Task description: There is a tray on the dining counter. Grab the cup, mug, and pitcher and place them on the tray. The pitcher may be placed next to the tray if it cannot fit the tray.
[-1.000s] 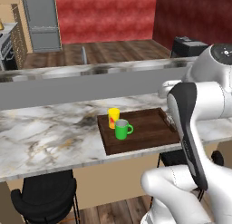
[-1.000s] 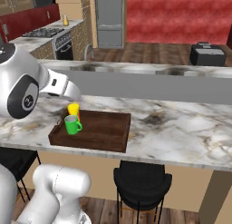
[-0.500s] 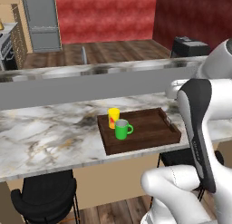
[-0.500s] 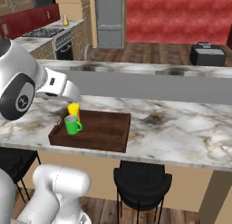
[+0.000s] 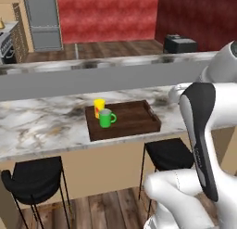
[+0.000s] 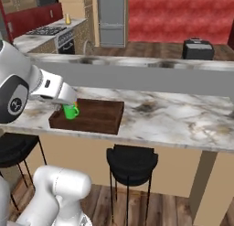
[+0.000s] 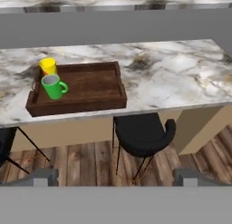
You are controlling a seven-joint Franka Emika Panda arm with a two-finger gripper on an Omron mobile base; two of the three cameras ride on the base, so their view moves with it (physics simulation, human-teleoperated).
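The view has pulled back from the dining counter (image 5: 41, 119), where cup (image 5: 99, 106) and mug (image 5: 106, 117) sit on the tray (image 5: 134, 117); spread and empty, the gripper (image 7: 115, 177) awaits the likely slippery, fragile pitcher's neck.

arm folded up tall and close to the base. in the left base view the forearm with its dark joint strip stands near vertical at the right, a rounded white link curling across below it. in the right base view a big white joint with a dark cap sits at the left edge, a white link running from it down and right over the tabletop. hand (image 7: 113, 177) is empty, jaws spread wide, the two grey fingertips (image 7: 41, 177) far apart at the bottom of the hand view, pointing down past the tabletop's front edge, well clear of it.
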